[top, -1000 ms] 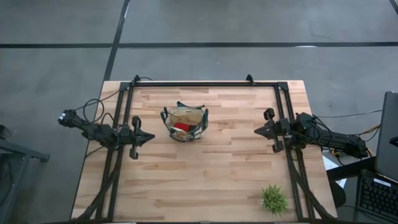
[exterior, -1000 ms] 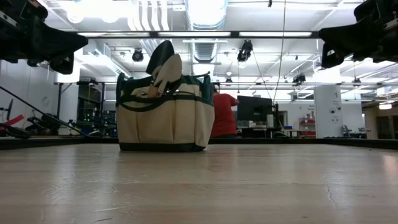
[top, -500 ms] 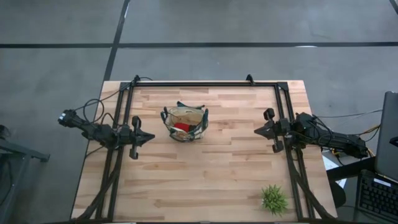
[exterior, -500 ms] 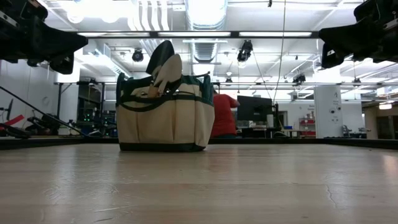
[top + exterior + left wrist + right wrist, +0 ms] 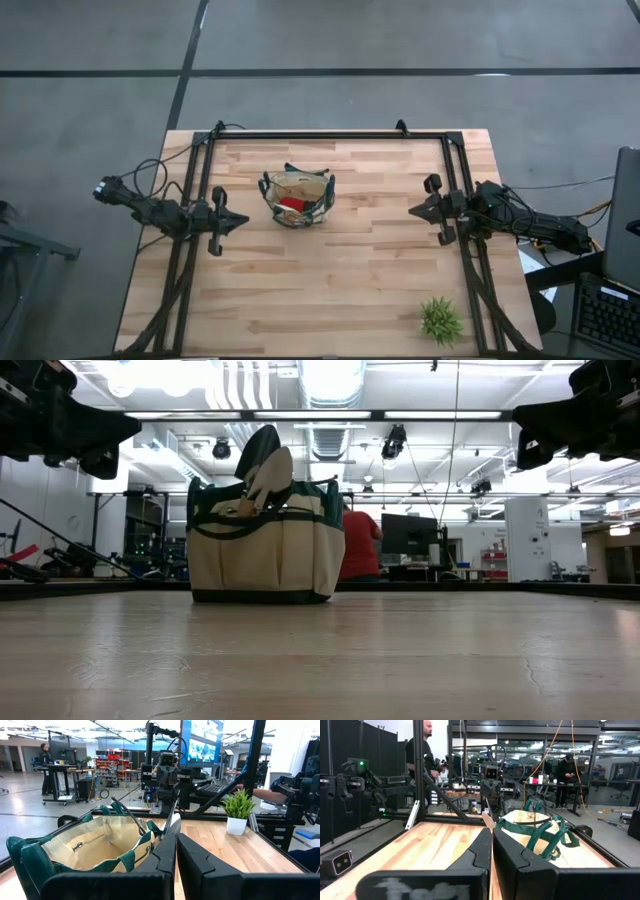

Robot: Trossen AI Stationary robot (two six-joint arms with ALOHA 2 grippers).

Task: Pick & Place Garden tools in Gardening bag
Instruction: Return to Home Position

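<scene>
The tan gardening bag (image 5: 296,198) with dark green trim stands on its base on the table, left of centre and toward the far side. A small red item (image 5: 291,204) lies inside it. A silver trowel blade (image 5: 270,475) and a darker blade stick up out of its top. My left gripper (image 5: 240,220) is shut and empty, hovering above the table to the bag's left. My right gripper (image 5: 415,210) is shut and empty, hovering well to the bag's right. The bag also shows in the left wrist view (image 5: 100,845) and the right wrist view (image 5: 535,827).
A small green spiky plant (image 5: 440,320) in a white pot stands at the table's near right corner. A dark frame (image 5: 320,134) runs along the far edge and both sides. People stand in the room behind the table.
</scene>
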